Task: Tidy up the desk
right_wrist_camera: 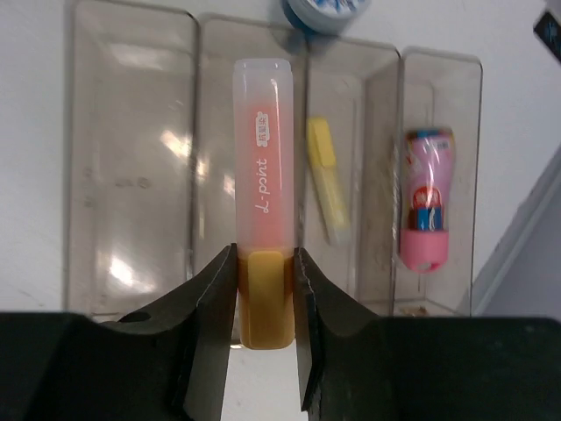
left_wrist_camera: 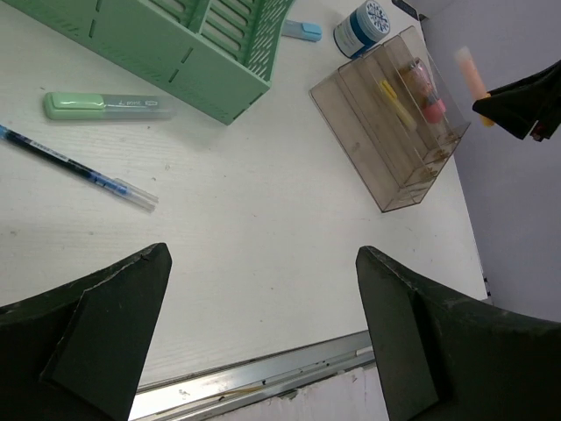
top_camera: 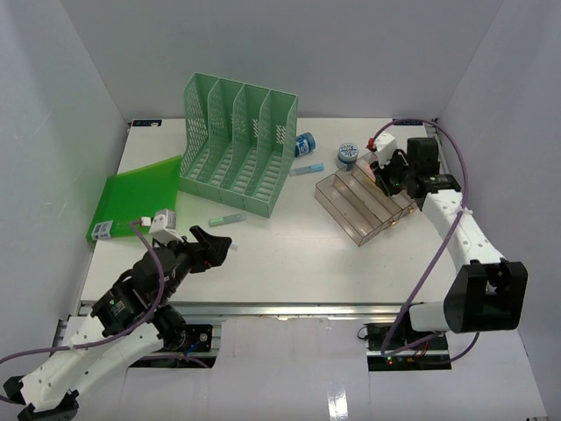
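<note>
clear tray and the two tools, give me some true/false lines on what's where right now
1. The right tool is shut on an orange highlighter above the clear tray. True.
2. The left tool is holding the blue pen. False: it is open and empty, and the pen lies on the desk.
3. The clear tray holds a yellow highlighter and a pink tube, in separate compartments. True.
4. The green marker stands in a slot of the green file rack. False: it lies flat on the desk beside the rack.
</note>
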Available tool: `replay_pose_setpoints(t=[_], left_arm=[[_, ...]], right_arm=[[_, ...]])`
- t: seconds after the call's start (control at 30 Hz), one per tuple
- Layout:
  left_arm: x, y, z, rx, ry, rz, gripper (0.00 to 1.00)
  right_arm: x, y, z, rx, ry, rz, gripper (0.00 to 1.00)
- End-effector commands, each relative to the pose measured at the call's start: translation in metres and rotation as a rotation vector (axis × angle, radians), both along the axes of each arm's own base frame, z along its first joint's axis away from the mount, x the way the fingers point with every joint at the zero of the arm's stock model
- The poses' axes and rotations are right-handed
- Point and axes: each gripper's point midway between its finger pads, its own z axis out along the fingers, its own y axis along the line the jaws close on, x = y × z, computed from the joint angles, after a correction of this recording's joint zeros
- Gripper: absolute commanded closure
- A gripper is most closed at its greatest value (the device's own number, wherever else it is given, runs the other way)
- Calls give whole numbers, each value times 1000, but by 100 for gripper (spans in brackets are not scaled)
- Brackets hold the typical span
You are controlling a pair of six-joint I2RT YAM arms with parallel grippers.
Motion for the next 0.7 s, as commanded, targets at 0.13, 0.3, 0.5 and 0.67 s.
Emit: replay_pose_setpoints(t=[0.13, 0.3, 0.5, 0.67], left_arm=[[-1, -13, 2, -46, -16, -52, 2], [-2, -15, -11, -59, 17, -47, 2], [1, -22, -27, -49, 75, -45, 2], [8, -32, -39, -39, 113, -42, 2]], right_arm=[[54, -87, -22, -99, 55, -145, 92], [75, -94, -45, -120, 102, -155, 92], [80, -88, -71, -97, 158, -122, 87], [75, -85, -80, -91, 179, -102, 57]])
